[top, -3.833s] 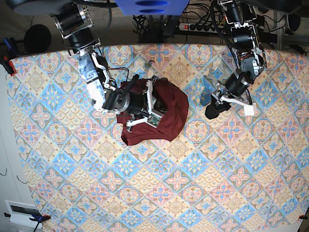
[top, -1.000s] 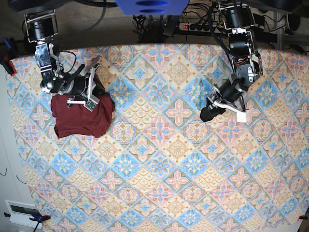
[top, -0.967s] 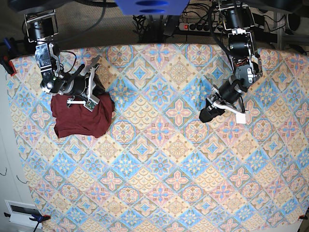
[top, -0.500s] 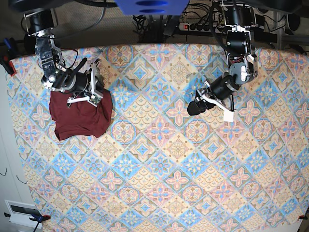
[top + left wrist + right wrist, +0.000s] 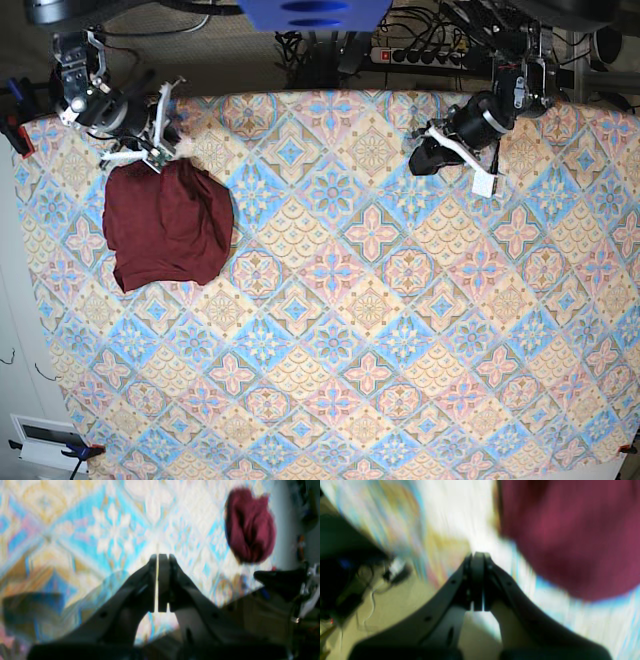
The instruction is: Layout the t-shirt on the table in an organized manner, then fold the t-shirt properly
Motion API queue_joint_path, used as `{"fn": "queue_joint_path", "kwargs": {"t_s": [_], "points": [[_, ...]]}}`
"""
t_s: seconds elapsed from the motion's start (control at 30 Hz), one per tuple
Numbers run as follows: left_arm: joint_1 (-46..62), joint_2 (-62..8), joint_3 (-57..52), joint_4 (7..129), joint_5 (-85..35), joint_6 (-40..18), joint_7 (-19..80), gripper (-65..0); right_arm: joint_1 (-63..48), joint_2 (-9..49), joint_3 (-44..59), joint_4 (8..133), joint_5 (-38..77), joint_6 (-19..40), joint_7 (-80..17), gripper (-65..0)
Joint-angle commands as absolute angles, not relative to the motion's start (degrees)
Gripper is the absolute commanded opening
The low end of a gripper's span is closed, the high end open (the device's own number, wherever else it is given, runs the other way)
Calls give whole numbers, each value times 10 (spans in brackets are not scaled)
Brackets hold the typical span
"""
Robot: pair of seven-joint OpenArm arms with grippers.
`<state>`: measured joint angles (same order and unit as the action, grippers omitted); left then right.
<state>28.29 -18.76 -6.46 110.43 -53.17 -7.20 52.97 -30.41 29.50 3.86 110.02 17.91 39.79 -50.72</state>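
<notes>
the t-shirt (image 5: 168, 224) is seen bunched at one side of the bench (image 5: 400, 330). both the left claw (image 5: 424, 157) and the right claw (image 5: 160, 135) are closed on nothing, clear of the fabric.

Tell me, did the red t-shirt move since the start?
Yes. The t-shirt went from near the middle of the table to its far left edge in the base view, where it lies in a bunched heap.
</notes>
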Motion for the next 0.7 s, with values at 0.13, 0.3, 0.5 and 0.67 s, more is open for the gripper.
{"fn": "queue_joint_path", "kwargs": {"t_s": [0.13, 0.3, 0.5, 0.67], "points": [[362, -195, -87, 1159, -540, -76, 520, -650, -376, 298, 87, 1115, 190, 400, -487, -650], [444, -194, -143, 1164, -540, -76, 520, -650, -441, 286, 116, 1115, 190, 400, -487, -650], [532, -189, -160, 1161, -494, -76, 519, -650, -488, 247, 126, 1098, 188, 400, -487, -650], [540, -142, -159, 1079, -336, -79, 503, -650, -492, 221, 123, 1006, 188, 400, -487, -650]]}}
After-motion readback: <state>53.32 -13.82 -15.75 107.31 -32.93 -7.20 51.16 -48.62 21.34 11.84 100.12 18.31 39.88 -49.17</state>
